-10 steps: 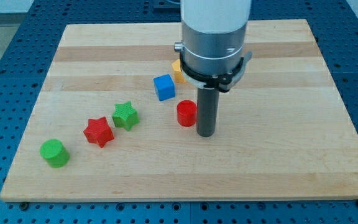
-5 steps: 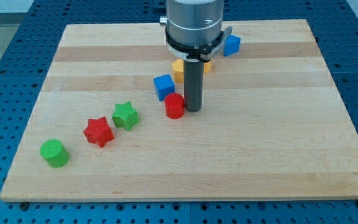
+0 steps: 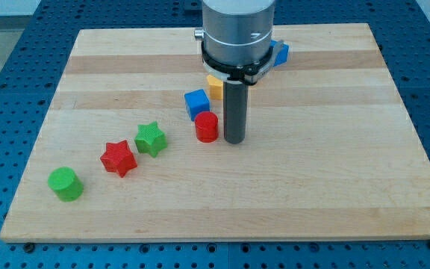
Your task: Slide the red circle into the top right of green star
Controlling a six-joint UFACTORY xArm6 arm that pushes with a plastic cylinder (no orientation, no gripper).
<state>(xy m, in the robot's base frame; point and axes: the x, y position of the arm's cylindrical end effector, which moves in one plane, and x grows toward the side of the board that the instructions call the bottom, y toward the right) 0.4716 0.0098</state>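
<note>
My tip (image 3: 235, 140) sits just right of the red circle block (image 3: 207, 128), mid-push; no hand exists, so next comes nudging leftward toward the green star block (image 3: 150, 139).

My tip (image 3: 234, 140) just right of the red circle (image 3: 207, 128), open counter (image 3: 334, 179) between circle and green star (image 3: 150, 139), blue cube (image 3: 196, 104) crowding the circle's top edge, red star (image 3: 118, 158) just beyond the green star, wide bare wood at the view's right and bottom

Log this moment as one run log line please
tip: right of red circle, small gap | red circle: against blue cube, right of green star, apart | task: unfinished
</note>
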